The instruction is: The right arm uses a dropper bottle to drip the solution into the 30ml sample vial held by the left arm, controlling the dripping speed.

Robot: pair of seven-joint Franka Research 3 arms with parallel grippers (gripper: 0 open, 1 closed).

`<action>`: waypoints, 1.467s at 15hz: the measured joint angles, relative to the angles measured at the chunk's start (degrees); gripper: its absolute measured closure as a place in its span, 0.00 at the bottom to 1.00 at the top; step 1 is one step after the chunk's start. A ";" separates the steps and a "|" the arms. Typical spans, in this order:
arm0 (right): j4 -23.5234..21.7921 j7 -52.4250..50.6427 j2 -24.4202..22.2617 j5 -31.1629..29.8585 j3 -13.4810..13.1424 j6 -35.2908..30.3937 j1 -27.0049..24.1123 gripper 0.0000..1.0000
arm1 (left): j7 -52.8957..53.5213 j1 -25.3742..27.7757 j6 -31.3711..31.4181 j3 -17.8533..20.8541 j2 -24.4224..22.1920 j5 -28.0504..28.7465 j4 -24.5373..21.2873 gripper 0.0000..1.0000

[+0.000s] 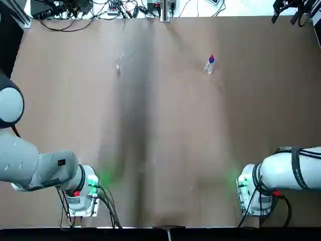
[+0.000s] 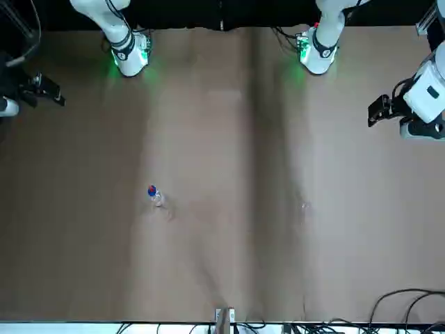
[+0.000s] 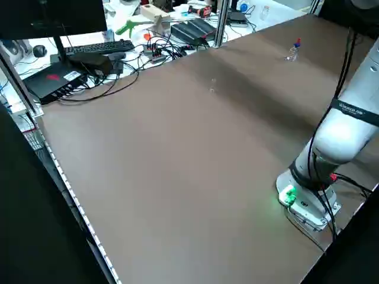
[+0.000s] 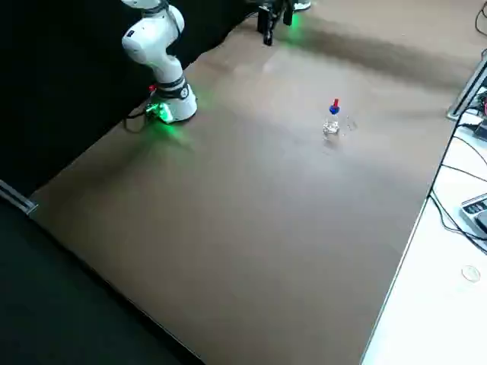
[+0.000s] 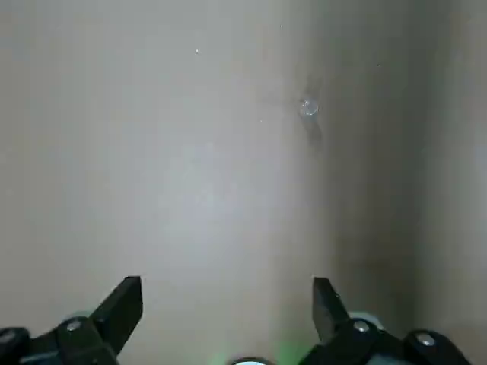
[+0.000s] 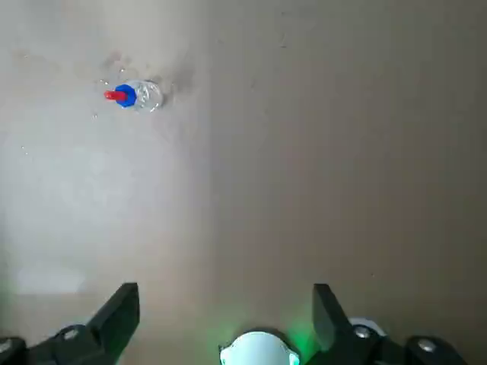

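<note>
Both pieces stand on the surface [image 1: 160,150], ungrasped; top-view clock, 12 = far edge: dropper bottle [image 1: 208,67] near 1 o'clock from center, sample vial [image 1: 118,69] near 11. Right gripper [image 6: 227,300], jaws spread, nothing between them, raised out toward 2 o'clock in top view. Left gripper [image 5: 227,296], jaws also spread and empty, raised at 2 o'clock in front view. Handling, my guess: both light, stiff, probably glass, so slick and breakable; vial tips easily and its clear wall is hard to spot. Take vial low on the body, light squeeze, mouth left free. Dropper bottle: clear body below the blue collar [image 6: 126,96] to lift or steady; red bulb [image 6: 114,96] likely soft rubber, pinch only to dose, slow and small for separate drops. Too much squeeze probably means a squirt. Liquid level: can't tell.
</note>
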 joint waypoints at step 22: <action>-1.67 13.32 22.67 4.55 1.57 25.62 13.29 0.10 | 19.56 8.92 13.91 0.76 21.27 0.06 -1.55 0.01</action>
